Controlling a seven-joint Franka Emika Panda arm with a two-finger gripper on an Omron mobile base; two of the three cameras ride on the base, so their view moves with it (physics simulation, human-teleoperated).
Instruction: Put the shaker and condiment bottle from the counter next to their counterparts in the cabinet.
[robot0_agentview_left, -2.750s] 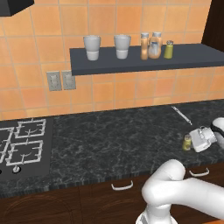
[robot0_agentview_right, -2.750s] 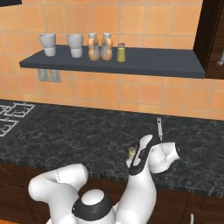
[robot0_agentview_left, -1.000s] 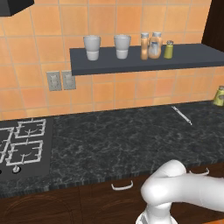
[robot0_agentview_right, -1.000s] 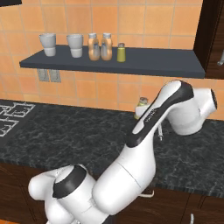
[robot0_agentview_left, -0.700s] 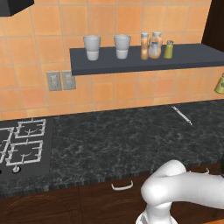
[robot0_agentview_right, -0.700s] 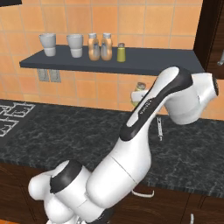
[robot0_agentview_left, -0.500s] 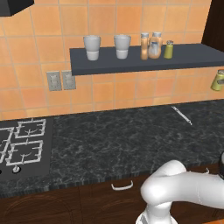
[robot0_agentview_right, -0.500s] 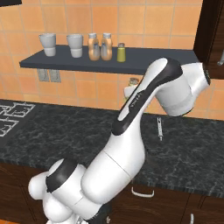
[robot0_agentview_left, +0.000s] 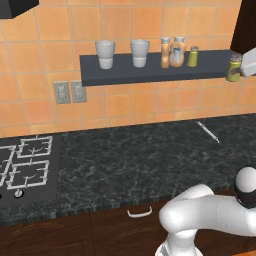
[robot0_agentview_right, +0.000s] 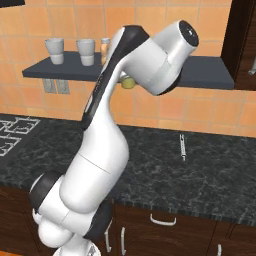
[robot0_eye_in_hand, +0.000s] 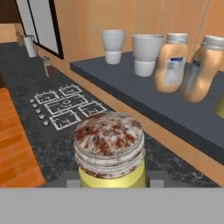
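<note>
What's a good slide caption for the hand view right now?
Gripper shut on the shaker, carried beside the cabinet shelf holding two white cups and two orange bottles.

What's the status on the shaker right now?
Gripper shut on shaker, airborne at shelf height, right end. Not yet placed. Bottles and cups stand further along the shelf.

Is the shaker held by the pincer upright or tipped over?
Upright. The shaker hangs level with the shelf, its speckled top up, yellow body below.
</note>
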